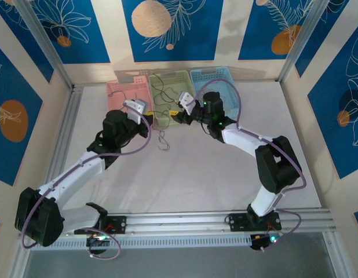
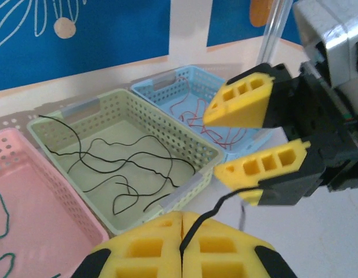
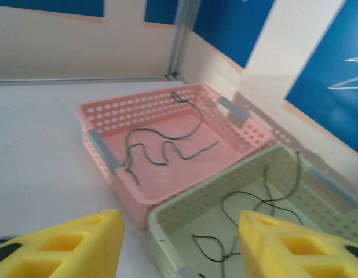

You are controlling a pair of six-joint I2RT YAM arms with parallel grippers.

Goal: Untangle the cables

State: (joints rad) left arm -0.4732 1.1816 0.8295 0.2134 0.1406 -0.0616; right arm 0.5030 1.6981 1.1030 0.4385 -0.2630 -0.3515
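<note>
The left end effector (image 2: 182, 250) is seen fully closed, its two yellow fingers (image 2: 141, 249) pressed together on a thin black cable (image 2: 194, 223) that is pinched in the seam between them. From that grip the black cable is carried up and to the right, where it is met by the lower finger of the right end effector (image 2: 212, 145). The right end effector is held with its jaws clearly apart; nothing is clamped between them, and whether the black cable is actually touched by the lower finger cannot be told. The two end effectors are placed close together, just in front of the near rim of the green basket (image 2: 193, 182).

Three baskets are set side by side at the far edge of the desk (image 1: 196, 174). Several loose black cables (image 2: 109, 156) are spread flat inside the green basket in the middle. Thin red cables (image 2: 196, 119) are held in the blue basket (image 2: 167, 78) beside it, and a dark green cable (image 3: 161, 152) is laid in a wavy line on the floor of the pink basket (image 3: 103, 147).

From above, a small cable loop (image 1: 162, 142) is seen against the desk between the two arms, just on the near side of the end effectors; whether it lies on the desk or hangs cannot be told.
</note>
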